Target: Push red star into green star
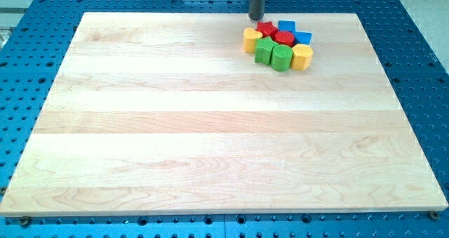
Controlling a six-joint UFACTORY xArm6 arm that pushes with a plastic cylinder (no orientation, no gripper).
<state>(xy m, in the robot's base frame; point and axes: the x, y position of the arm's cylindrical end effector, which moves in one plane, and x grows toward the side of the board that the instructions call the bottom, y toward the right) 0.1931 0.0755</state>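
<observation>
My tip (256, 17) at the block cluster's top-left edge.
It grasps nothing; red star (266, 29) just below-right of it, green star (264, 50) further below.

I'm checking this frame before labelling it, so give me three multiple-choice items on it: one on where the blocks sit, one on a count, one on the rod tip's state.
1. Where is the block cluster?
A. near the view's top, right of centre
B. the view's bottom left
C. dead centre

2. How many yellow blocks show?
A. none
B. two
C. five

3. Where is my tip?
A. far off at the view's bottom
B. among the green blocks
C. just above the cluster, close to the red star

Answers:
1 A: the blocks huddle by the wooden board's top edge.
2 B: one yellow block left, another right.
3 C: my tip stands by the red star, up-left of it.
</observation>
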